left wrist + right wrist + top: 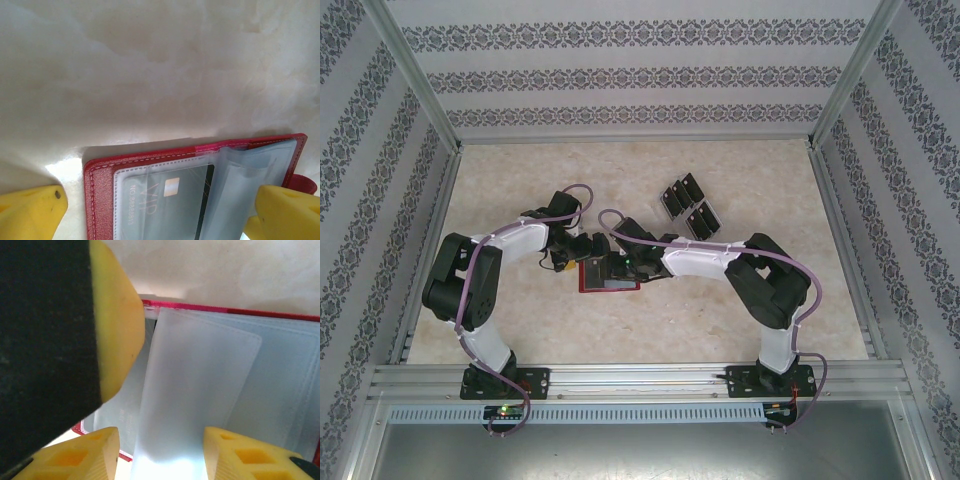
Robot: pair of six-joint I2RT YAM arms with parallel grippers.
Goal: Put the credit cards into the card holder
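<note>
You have a beige marbled table [520, 180] between patterned walls [620, 80]. The card holder [608, 277] lies open at its middle, the credit cards [688, 205] farther back. The left gripper [157, 212] and the right gripper [160, 455] both stand spread over the holder.

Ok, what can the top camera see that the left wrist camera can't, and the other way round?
Top view: the left arm and right arm whole, plus credit cards in a clear rack beyond them. Left wrist view: a card tucked in a clear pocket, printed VIP, and yellow fingertips spread wide. Both: the open red card holder on the pale table.
</note>
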